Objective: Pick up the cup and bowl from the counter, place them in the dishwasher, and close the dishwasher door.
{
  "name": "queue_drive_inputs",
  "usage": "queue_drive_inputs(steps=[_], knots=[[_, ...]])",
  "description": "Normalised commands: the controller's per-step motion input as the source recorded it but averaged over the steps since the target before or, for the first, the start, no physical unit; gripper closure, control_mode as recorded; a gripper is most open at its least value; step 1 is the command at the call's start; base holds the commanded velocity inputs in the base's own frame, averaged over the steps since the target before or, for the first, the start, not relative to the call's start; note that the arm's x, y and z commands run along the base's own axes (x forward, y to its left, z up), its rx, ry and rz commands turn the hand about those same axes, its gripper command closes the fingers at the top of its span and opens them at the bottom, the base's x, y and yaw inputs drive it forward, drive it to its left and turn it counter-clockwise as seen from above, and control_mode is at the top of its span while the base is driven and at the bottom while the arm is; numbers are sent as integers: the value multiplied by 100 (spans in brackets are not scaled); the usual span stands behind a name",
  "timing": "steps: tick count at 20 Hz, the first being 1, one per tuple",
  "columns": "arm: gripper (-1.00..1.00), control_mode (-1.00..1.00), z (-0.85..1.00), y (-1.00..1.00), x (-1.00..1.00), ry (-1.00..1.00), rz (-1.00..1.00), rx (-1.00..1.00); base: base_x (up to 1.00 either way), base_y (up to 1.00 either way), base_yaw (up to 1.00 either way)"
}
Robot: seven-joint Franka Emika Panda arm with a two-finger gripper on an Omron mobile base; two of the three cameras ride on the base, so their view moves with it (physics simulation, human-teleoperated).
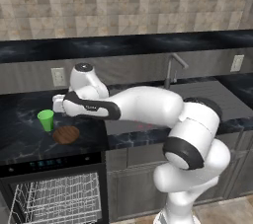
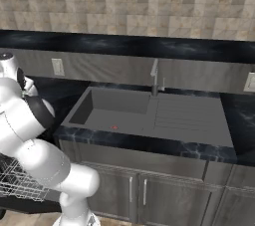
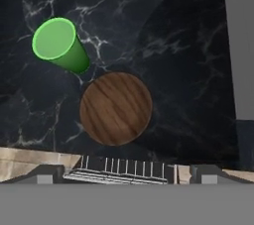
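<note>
The green cup [image 1: 46,119] stands upright on the black marble counter [image 1: 20,141], and the wooden bowl [image 1: 65,134] lies just in front of it to the right. My gripper [image 1: 58,104] hovers above and behind both, touching neither. Looking down in the hand view, the cup [image 3: 59,45] is at upper left and the bowl [image 3: 116,108] is centred above my open gripper [image 3: 126,174], whose fingertips [image 3: 45,174] stand wide apart with nothing between them. The dishwasher [image 1: 49,163] below the counter is open, its white wire rack [image 1: 54,198] pulled out.
A grey sink basin [image 2: 149,113] with a faucet [image 2: 155,78] lies to the right of the cup and bowl. Wall outlets [image 1: 58,76] sit on the backsplash. Grey cabinets [image 2: 144,190] run under the sink. The rack [image 2: 17,180] juts out beside my base.
</note>
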Motion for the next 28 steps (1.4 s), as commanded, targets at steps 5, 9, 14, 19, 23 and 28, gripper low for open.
queue_drive_inputs(steps=[5, 9, 14, 19, 23, 28], knots=[[-100, -100, -16, 29, 28, 0, 0, 0, 0, 0, 0], [-100, -100, -20, 25, 37, 0, 0, 0, 0, 0, 0], [-100, -100, -16, 24, 41, 0, 0, 0, 0, 0, 0], [-100, -100, -16, 26, 40, 0, 0, 0, 0, 0, 0], [-100, -100, -17, 30, 42, 0, 0, 0, 0, 0, 0], [-100, -100, -19, 27, 42, 0, 0, 0, 0, 0, 0]])
